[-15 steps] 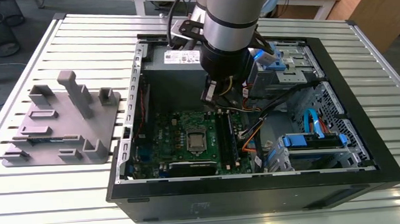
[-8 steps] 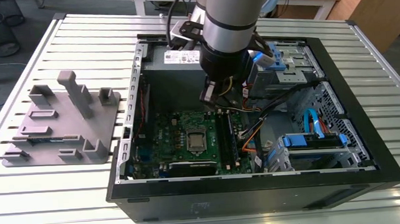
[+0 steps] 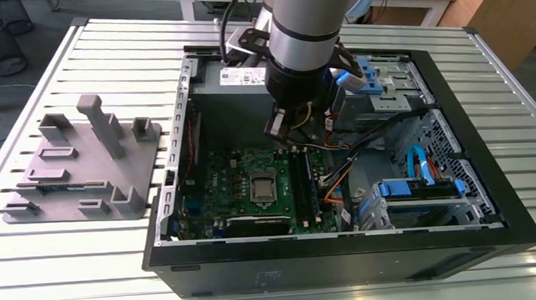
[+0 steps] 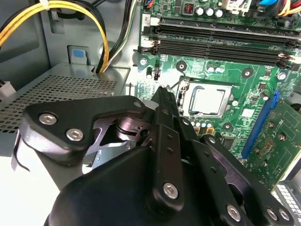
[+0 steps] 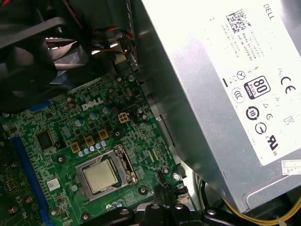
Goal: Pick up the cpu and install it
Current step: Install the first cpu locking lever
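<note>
Low in the middle of the exterior view, the cpu (image 3: 262, 187) sits flat in its socket (image 3: 262, 186) on the green motherboard (image 3: 224, 192), silvery top facing up, and it shows in both wrist views too (image 4: 207, 100) (image 5: 99, 177). Above it in that frame hangs the pincer (image 3: 290, 139), down inside the open computer case (image 3: 486, 181), its tip clear of the board and apart from the chip. Second wrist view now: the black fingers (image 4: 164, 101) come together to a narrow point with nothing between them, so the pincer looks closed and empty, its tip just beside the socket frame. First wrist view, bottom edge: the same tip (image 5: 164, 195) hovers near the socket's corner. Dark memory slots (image 4: 221, 37) run across the upper right of the second wrist view. Left in the exterior view, a gray fixture (image 3: 83, 165) rests on the slatted desk (image 3: 74, 260). The power supply (image 5: 225, 94) fills the first wrist view's right.
</note>
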Robot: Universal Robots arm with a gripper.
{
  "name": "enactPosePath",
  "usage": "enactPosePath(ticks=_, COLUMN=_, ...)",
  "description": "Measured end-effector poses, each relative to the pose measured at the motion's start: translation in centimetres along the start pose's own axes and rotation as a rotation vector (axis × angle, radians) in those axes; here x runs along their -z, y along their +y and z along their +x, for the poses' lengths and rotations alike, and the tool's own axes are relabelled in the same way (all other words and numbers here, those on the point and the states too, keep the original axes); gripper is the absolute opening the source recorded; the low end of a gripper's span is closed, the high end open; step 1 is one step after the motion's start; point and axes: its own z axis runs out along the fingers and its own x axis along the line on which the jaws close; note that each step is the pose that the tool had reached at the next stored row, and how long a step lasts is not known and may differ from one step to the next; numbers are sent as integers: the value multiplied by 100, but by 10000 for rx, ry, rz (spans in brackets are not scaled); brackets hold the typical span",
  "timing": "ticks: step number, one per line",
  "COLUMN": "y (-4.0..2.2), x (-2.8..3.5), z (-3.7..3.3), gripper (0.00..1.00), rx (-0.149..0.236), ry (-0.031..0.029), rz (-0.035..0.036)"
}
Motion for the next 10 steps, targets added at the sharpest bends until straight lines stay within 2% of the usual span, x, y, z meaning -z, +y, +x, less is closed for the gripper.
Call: enactPosePath(ticks=10, y=-5, x=-48, z=-15, gripper=11, rx=-246, ry=-16, rz=10)
